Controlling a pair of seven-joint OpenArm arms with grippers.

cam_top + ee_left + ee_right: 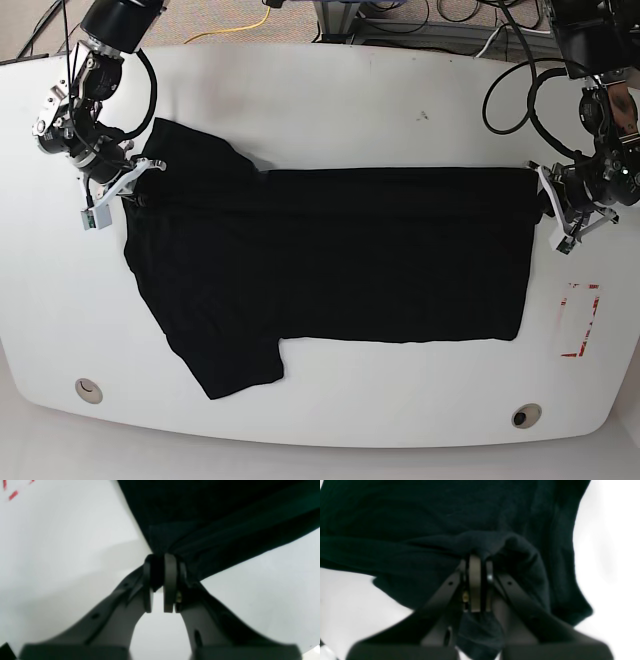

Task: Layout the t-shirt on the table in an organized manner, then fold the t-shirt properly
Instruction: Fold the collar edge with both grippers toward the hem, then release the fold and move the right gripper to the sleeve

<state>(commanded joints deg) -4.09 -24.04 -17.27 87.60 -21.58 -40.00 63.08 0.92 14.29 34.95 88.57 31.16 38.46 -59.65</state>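
Right now the black t-shirt (330,260) lies spread out across the middle of the white table (330,90), with its bottom edge on the right and its sleeves on the left. The left gripper (161,562) is pinched tight on the far right corner of the shirt. The right gripper (477,562) is pinched tight on bunched cloth at the far left, by the shoulder. Most of the shirt looks flat and smooth. One sleeve sticks out at the near left, and the left side looks a bit crooked. I think the laying-out part is almost done. No fold shows yet, so all the folding is left to do. A red tape mark (580,320) sits on the table, just right of the shirt.
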